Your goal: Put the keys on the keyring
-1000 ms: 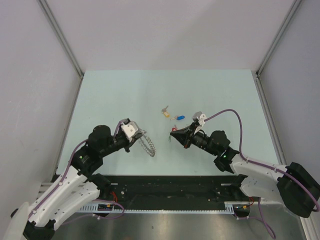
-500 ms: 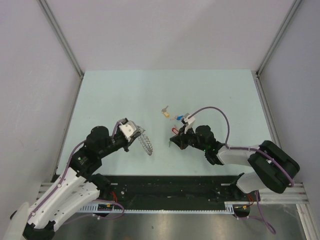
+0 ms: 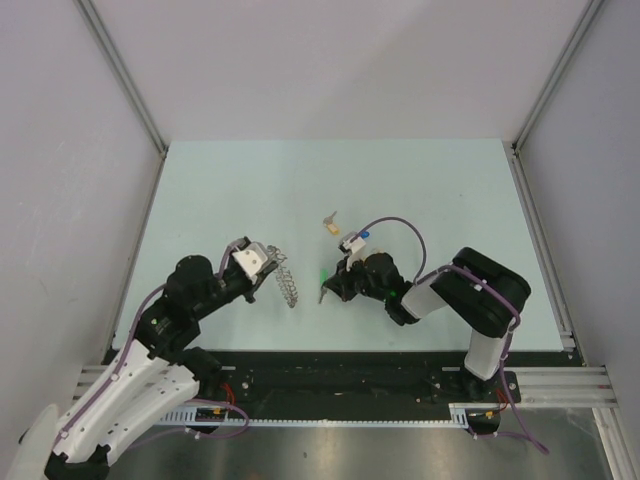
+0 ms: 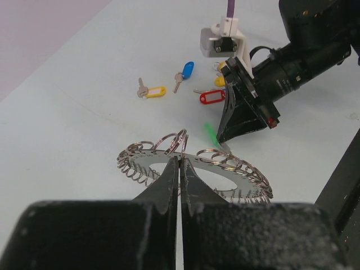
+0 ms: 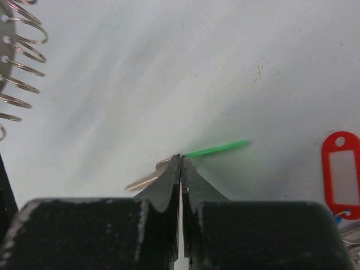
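Observation:
My left gripper is shut on the near edge of the keyring, a flat silver ring fringed with small wire loops, held off the table. From above the keyring hangs just right of the left gripper. My right gripper is shut on a silver key with a green tag, its blade pointing toward the near edge of the table. That green tag is a short way right of the keyring. More keys lie behind: yellow tag, blue tag, red tag.
The right arm's purple cable loops over the keys lying on the pale table. Grey walls close in the left, right and back sides. A black rail with the arm bases runs along the near edge.
The right arm has folded and swung left, carrying the green-tagged key closer to the keyring. The left gripper with the keyring has drifted slightly left.

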### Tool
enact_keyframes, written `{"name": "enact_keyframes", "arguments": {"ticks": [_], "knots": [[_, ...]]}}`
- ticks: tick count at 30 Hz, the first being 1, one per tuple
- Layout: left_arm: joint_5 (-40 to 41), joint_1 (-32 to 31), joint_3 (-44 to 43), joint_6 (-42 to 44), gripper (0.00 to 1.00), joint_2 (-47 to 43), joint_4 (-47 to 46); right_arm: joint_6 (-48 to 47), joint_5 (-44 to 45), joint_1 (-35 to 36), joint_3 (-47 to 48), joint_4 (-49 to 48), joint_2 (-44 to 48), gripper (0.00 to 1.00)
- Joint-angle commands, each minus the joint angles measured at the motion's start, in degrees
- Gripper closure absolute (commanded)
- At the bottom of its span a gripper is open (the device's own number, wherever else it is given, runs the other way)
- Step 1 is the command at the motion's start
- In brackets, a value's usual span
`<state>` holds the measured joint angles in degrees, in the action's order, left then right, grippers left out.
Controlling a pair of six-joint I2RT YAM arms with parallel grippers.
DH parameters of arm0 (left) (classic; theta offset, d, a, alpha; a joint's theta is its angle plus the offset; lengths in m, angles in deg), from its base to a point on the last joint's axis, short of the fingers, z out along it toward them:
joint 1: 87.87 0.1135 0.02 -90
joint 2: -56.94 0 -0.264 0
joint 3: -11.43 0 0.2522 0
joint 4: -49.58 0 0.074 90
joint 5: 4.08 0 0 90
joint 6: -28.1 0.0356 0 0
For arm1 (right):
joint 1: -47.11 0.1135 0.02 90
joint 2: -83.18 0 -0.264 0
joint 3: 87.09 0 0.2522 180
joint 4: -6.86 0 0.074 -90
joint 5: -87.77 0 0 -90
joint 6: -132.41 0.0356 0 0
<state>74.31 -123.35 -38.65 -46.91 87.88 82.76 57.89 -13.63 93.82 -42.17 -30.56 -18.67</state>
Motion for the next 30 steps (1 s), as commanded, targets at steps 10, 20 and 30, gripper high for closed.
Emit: {"name": "enact_keyframes", "arguments": {"ticks": [10, 20, 30], "knots": [[1.68, 0.15, 0.01, -0.83, 0.99, -2.20, -3.25, 0.43, 3.13, 2.76, 0.57, -1.75, 1.81, 0.71], [5.90, 0.15, 0.46, -1.18, 0.99, -4.48, -3.69, -9.05, 9.11, 2.23, 19.42, 45.66, 10.88, 0.58], [13.27, 0.15, 0.28, -4.78, 1.00, -7.91, 0.26, -20.31, 5.96, 1.89, 41.07, 75.42, 0.08, 0.60]]}}
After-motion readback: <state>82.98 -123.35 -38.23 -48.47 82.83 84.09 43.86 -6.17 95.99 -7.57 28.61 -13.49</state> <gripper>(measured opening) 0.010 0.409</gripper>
